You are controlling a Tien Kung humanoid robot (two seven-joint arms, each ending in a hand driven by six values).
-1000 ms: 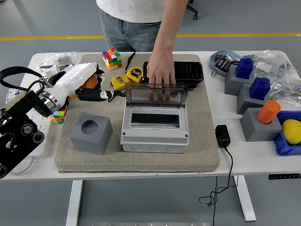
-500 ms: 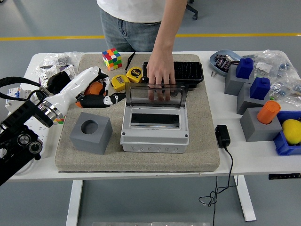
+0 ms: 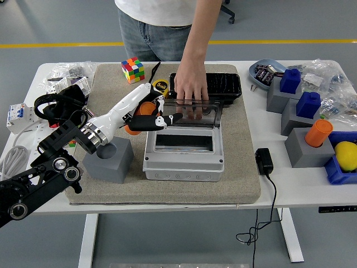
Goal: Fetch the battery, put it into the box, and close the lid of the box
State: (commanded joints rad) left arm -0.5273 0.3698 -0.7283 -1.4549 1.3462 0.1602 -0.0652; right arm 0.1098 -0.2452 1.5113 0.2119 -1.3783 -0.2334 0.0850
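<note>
Since the earlier frames the left hand (image 3: 159,119) has been swung from the counter's nine o'clock side in toward the centre, and is now held at the left edge of the grey junction box (image 3: 183,149). An orange cylindrical battery (image 3: 144,109) is seen tucked under the white forearm shell, with the fingers curled about it; how firmly it is clamped cannot be told, since most of it is hidden. The battery is judged rigid, smooth and fairly light, so it would best be held around its middle, where slipping is least likely. The arm is stretched diagonally from seven o'clock toward one o'clock, the wrist level, the dark fingertips pointing at the box's open cavity. The transparent lid (image 3: 189,113) is held upright at twelve o'clock by a person's hand (image 3: 191,85), whose fingers reach down behind it. The battery has not yet been placed inside.
</note>
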